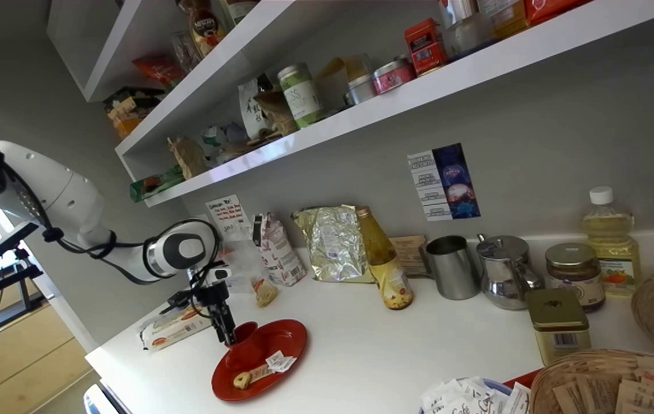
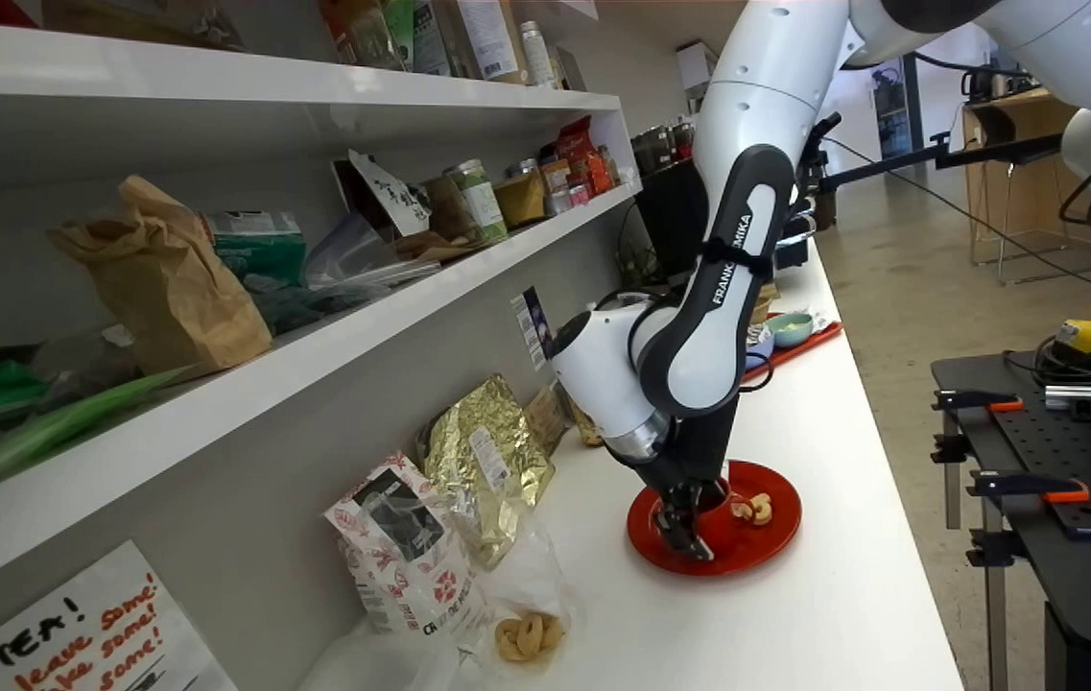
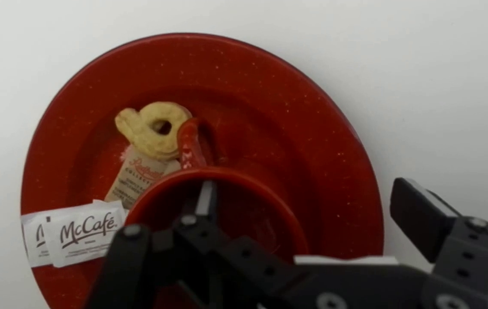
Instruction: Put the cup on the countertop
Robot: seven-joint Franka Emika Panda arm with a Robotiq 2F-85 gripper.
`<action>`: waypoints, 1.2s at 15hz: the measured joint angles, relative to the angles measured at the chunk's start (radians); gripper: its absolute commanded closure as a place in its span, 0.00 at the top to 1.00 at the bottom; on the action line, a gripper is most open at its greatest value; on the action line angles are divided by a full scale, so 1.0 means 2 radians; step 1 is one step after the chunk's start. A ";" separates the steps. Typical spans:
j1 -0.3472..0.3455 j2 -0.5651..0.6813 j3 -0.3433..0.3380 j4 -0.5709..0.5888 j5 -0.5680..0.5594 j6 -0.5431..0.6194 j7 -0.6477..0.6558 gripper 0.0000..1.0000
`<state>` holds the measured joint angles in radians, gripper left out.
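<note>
The small red cup (image 3: pixel 265 184) stands upright on the red plate, its handle toward a biscuit in the wrist view; it also shows in both exterior views (image 1: pixel 248 348) (image 2: pixel 714 495). My gripper (image 3: pixel 312 201) is open. One finger is over or inside the cup's mouth and the other is outside the cup, beyond the plate's edge in the wrist view. The cup's rim lies between them. The gripper also shows in both exterior views (image 1: pixel 225 329) (image 2: pixel 686 533), partly hiding the cup. The white countertop (image 1: pixel 373 351) lies under the plate.
The red plate (image 3: pixel 334 141) also holds a biscuit (image 3: pixel 153 128) and sugar packets (image 3: pixel 85 231). Bags, a bottle (image 1: pixel 384 261) and a metal canister (image 1: pixel 453 267) stand along the wall. A long packet (image 1: pixel 174 329) lies behind the gripper. Shelves (image 1: pixel 327 135) hang above.
</note>
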<state>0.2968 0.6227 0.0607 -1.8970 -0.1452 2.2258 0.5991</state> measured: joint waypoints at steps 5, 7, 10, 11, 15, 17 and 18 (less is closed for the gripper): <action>0.000 0.005 0.000 0.000 0.004 0.001 0.000 0.72; 0.001 0.006 0.000 0.000 0.004 0.001 0.000 0.58; 0.002 0.007 0.000 0.000 0.004 0.001 0.000 0.36; 0.002 0.007 0.000 0.000 0.004 0.001 0.000 0.29; 0.003 0.007 -0.001 0.000 0.003 0.001 0.000 0.00; 0.004 0.007 -0.002 0.000 0.003 0.001 0.000 0.00; 0.004 0.007 -0.003 0.000 0.002 0.001 0.000 0.00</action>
<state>0.3054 0.6372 0.0550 -1.8966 -0.1409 2.2275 0.5995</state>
